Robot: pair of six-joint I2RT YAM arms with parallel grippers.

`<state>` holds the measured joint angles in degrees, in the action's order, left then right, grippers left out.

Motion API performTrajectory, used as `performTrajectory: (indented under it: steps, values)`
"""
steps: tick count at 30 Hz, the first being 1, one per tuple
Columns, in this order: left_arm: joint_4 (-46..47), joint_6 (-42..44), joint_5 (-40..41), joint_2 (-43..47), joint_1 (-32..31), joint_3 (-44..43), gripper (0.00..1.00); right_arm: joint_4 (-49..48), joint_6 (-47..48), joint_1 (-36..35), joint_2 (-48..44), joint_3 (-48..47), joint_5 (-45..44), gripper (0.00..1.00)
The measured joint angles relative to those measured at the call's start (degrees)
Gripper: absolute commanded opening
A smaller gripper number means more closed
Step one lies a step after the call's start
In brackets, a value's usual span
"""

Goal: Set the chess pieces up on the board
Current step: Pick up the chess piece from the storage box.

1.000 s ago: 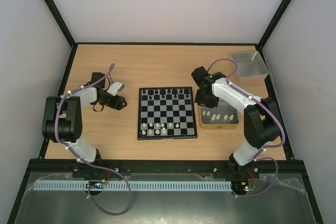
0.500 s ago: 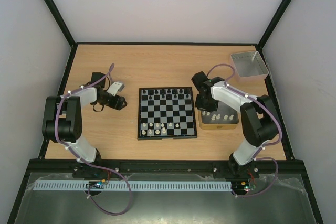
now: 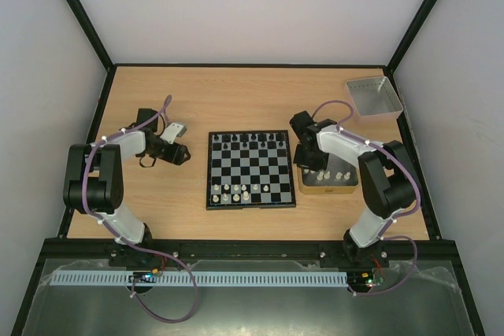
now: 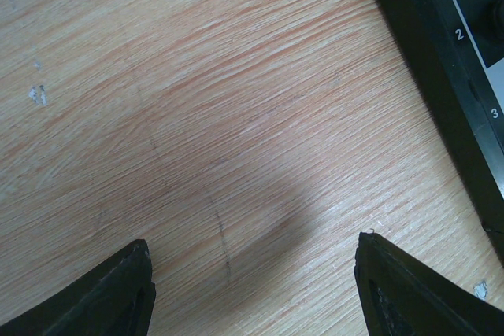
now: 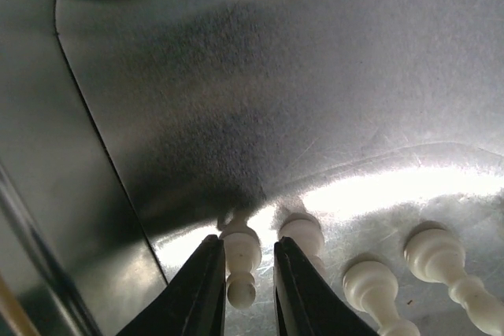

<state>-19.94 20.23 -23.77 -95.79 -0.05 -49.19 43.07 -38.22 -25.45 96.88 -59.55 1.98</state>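
Observation:
The board (image 3: 252, 169) lies mid-table, with black chess pieces (image 3: 250, 141) along its far rows and a few white ones (image 3: 236, 192) near its front. Its black rim shows in the left wrist view (image 4: 425, 45). My right gripper (image 3: 309, 164) is down in the left end of the tan-rimmed tray (image 3: 329, 187). In the right wrist view its jaws (image 5: 246, 240) are narrowly open around a white pawn (image 5: 240, 261) that stands on the tray floor. The left finger touches the pawn and a small gap shows at the right finger. My left gripper (image 3: 185, 155) is wide open and empty (image 4: 253, 241) over bare wood left of the board.
Several more white pieces (image 3: 335, 174) stand in the tan-rimmed tray; three of them (image 5: 370, 285) are right of the jaws, one (image 5: 303, 234) beside the right finger. The tray wall (image 5: 47, 194) rises close on the left. A grey metal tray (image 3: 373, 97) sits at the far right corner.
My right gripper has moved nearer and down, from the tray's far left corner into the tray beside the white pieces. The left arm has not moved.

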Motion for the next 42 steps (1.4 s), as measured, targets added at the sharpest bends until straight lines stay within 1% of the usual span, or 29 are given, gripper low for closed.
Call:
performTrajectory:
  steps: [2, 8, 11, 23, 30, 33, 37, 42]
  values:
    - [0.02, -0.02, 0.0, 0.0, 0.0, 0.0, 0.7, -0.26, 0.09, 0.0, 0.0, 0.35, 0.2, 0.18]
    - [0.0, 0.0, 0.02, 0.0, 0.0, 0.0, 0.7, -0.81, 0.13, 0.15, 0.02, 0.85, 0.63, 0.1]
    - [0.0, 0.0, 0.0, 0.0, 0.0, 0.0, 0.7, -0.94, 0.11, 0.22, 0.02, 0.85, 0.59, 0.09]
    - [0.02, 0.0, 0.0, 0.0, 0.0, 0.0, 0.7, 1.46, 0.11, 0.22, -1.57, 0.52, -1.55, 0.08]
    - [0.0, 0.02, 0.02, 0.0, 0.0, 0.0, 0.7, 5.38, 0.28, -0.48, -4.74, -3.52, -2.36, 0.08]
    - [0.0, 0.09, 0.0, 0.0, 0.0, 0.0, 0.7, 7.43, 0.26, -2.51, -5.53, -6.58, -3.3, 0.08]
    - [0.0, 0.09, 0.0, 0.0, 0.0, 0.0, 0.7, 9.64, -0.46, -8.39, -6.21, -10.32, -4.0, 0.08]
    - [0.0, 0.09, 0.0, 0.0, -0.02, -0.02, 0.7, 10.78, -2.1, -15.3, -6.38, -11.08, -2.91, 0.08]
